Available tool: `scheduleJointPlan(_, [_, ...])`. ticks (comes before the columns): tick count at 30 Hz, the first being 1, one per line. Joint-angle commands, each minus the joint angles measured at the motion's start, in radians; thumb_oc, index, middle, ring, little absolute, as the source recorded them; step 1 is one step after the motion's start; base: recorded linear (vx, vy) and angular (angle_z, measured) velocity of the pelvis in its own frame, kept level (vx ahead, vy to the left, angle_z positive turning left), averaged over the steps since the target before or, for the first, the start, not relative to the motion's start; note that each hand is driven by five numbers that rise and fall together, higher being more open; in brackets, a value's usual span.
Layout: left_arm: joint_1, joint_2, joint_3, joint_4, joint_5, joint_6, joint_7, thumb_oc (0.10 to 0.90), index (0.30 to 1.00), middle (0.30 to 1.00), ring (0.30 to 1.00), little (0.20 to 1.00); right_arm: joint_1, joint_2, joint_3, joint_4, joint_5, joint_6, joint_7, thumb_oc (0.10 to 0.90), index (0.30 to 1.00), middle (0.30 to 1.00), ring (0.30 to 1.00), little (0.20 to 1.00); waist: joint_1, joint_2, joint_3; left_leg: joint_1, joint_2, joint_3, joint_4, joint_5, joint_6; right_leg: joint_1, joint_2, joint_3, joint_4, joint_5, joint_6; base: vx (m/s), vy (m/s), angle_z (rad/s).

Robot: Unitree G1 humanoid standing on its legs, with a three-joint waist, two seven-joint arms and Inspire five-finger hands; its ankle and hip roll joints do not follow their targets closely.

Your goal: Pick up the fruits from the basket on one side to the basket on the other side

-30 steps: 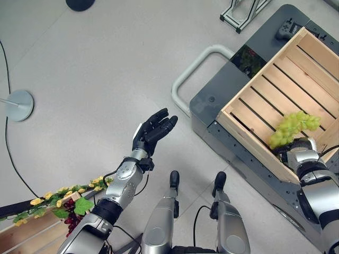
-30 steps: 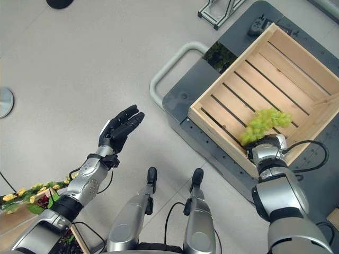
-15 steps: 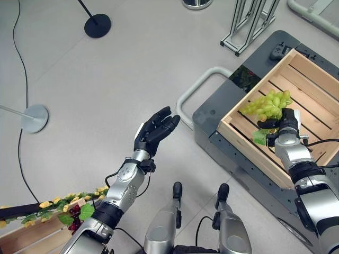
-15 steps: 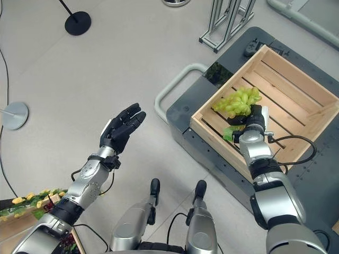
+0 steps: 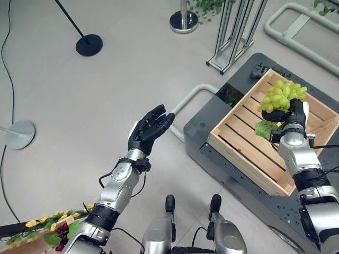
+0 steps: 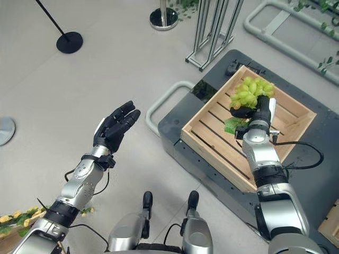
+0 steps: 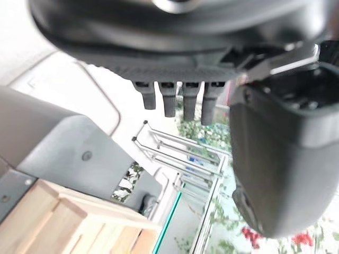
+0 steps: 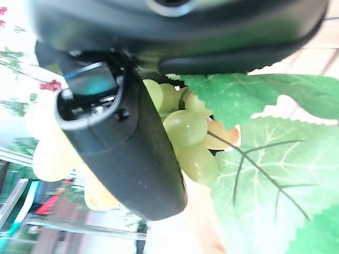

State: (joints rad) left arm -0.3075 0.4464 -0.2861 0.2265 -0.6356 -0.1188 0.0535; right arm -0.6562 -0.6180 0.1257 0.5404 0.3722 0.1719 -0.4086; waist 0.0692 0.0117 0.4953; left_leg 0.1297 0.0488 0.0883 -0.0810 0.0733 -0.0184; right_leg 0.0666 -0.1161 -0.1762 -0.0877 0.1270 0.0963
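Note:
A bunch of green grapes (image 5: pixel 283 95) with a green leaf (image 5: pixel 263 129) hangs over the far part of a wooden crate (image 5: pixel 241 143). My right hand (image 5: pixel 294 112) is shut on the bunch; in the right wrist view the thumb (image 8: pixel 127 153) presses against the grapes (image 8: pixel 185 129). The crate sits on a dark grey cart (image 5: pixel 204 114) at the right. My left hand (image 5: pixel 147 128) is raised over the floor at centre left, fingers straight and holding nothing. At the bottom left corner a basket edge (image 5: pixel 21 247) with yellow flowers and dark red fruit (image 5: pixel 62 230) peeks in.
The cart has a grey loop handle (image 5: pixel 185 103) pointing toward my left hand. A metal frame stand (image 5: pixel 233 32) rises behind the cart. Round stand bases lie on the floor at the far left (image 5: pixel 18 134), the back left (image 5: pixel 88 45) and the back (image 5: pixel 184 21).
My right hand has carried the grapes further over the crate, toward its far side. The camera has tilted up, shifting the whole scene. The left hand has risen.

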Motion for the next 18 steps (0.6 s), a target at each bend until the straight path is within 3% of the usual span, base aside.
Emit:
scheduleJointPlan(1, [0.019,0.037,-0.018,-0.046,0.178,-0.055,-0.017,0.8,0.9,0.9,0.9,0.9,-0.018,-0.107,0.052,-0.096,0.002,-0.114,0.105,0.4,0.3,0.3,0.3,0.3,-0.003,-0.032,-0.306,-0.025,-0.007,-0.048,0.067,-0.082,-0.007,0.039,-0.041,0.011,0.077,-0.07,-0.003,0.06,0.0,-0.01])
scheduleJointPlan(10, [-0.158,0.164,-0.082,-0.015,0.443,-0.067,0.032,0.8,0.9,0.9,0.9,0.9,-0.185,-0.226,0.154,-0.111,0.173,-0.033,0.434,0.4,0.3,0.3,0.3,0.3,-0.001,-0.067,-0.386,0.001,0.006,-0.06,0.009,-0.056,-0.031,0.068,-0.033,-0.016,0.025,-0.057,0.009,0.02,-0.004,0.01])
scheduleJointPlan(14, [-0.202,0.196,-0.096,0.012,0.502,-0.092,0.045,0.8,0.9,0.9,0.9,0.9,-0.253,-0.241,0.19,-0.097,0.238,0.001,0.547,0.4,0.3,0.3,0.3,0.3,0.009,-0.077,-0.405,0.003,0.007,-0.069,0.007,-0.058,-0.036,0.079,-0.034,-0.029,0.013,-0.059,0.01,0.03,-0.015,0.11])
scheduleJointPlan(18, [-0.233,0.211,-0.116,0.034,0.521,-0.103,0.044,0.8,0.9,0.9,0.9,0.9,-0.314,-0.202,0.229,-0.078,0.346,0.022,0.674,0.4,0.3,0.3,0.3,0.3,0.026,-0.084,-0.427,0.005,0.01,-0.056,0.007,-0.057,-0.04,0.091,-0.035,-0.053,0.004,-0.062,0.008,0.03,0.012,0.1])
